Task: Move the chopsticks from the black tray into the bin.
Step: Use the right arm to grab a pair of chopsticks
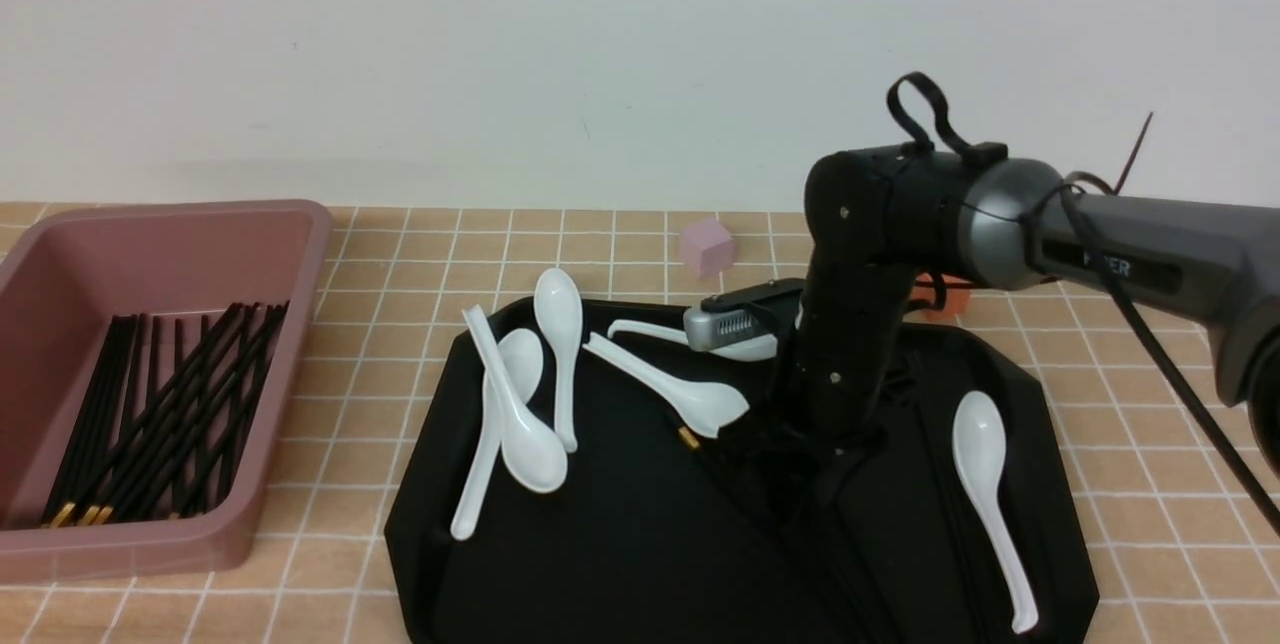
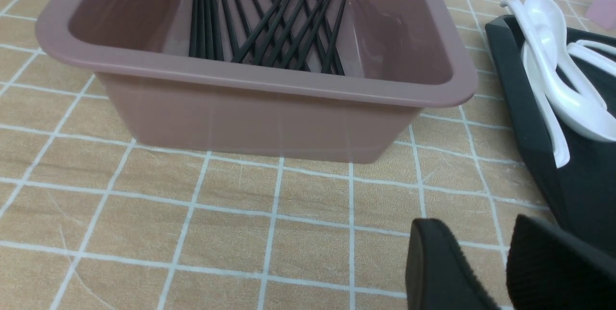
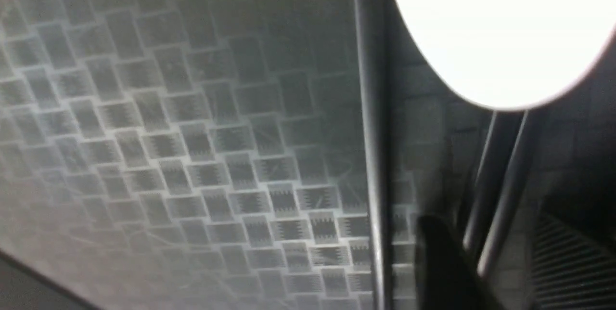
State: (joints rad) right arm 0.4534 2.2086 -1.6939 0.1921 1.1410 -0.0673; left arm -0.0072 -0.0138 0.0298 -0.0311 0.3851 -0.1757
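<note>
Where six spoons [image 1: 980,454] lie, three chopsticks [image 3: 371,156] show.

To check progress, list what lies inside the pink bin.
Only black chopsticks lie in the bin, some parallel, some crossed. Their overlap hides the exact count and anything beneath them.

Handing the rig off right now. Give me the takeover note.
Left gripper: open, empty, over the table near the bin.
Right gripper: down on the black tray, straddling two chopsticks; grip unclear.
Done: a pile of chopsticks lies in the bin.
Left: at least three on the tray, among white spoons.
</note>
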